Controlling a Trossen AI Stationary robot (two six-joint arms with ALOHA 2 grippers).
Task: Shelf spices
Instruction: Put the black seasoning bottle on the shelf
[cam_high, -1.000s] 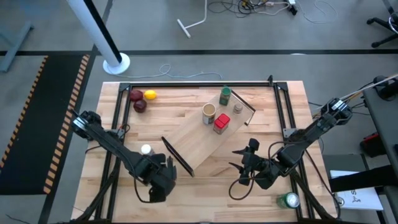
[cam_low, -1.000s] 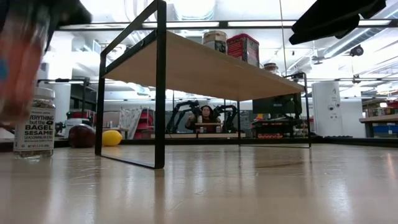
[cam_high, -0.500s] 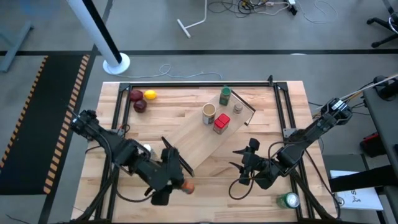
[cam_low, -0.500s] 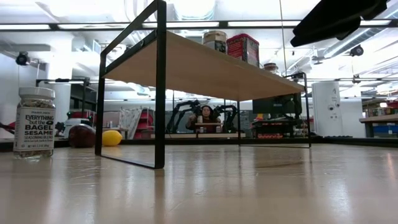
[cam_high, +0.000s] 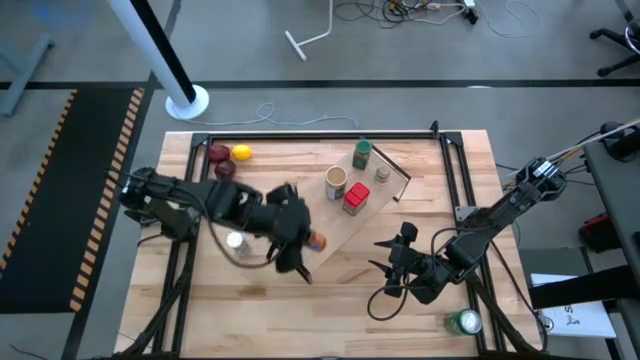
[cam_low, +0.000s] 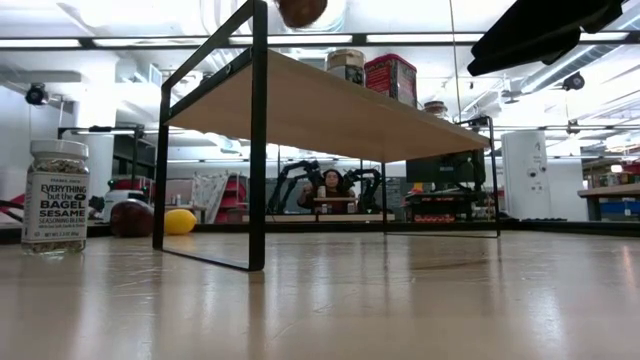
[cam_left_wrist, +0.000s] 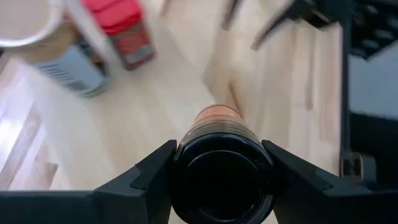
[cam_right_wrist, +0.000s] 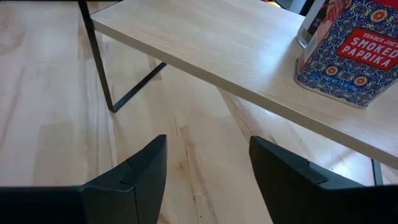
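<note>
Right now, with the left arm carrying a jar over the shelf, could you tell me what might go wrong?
The left gripper holds the black-lidded jar above the shelf, near its end rail; released there, it might tip off the edge. Moving further in, it could knock the red boxy jar. The white-lidded jar waits on the table under the arm.

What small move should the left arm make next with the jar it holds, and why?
Probably lower it onto the bare part of the shelf. The left gripper is shut on the black-lidded jar above the shelf's near end, and four jars stand at the far end, so the spot beneath looks free. The white-lidded jar waits on the table. The right gripper is open, idle.
</note>
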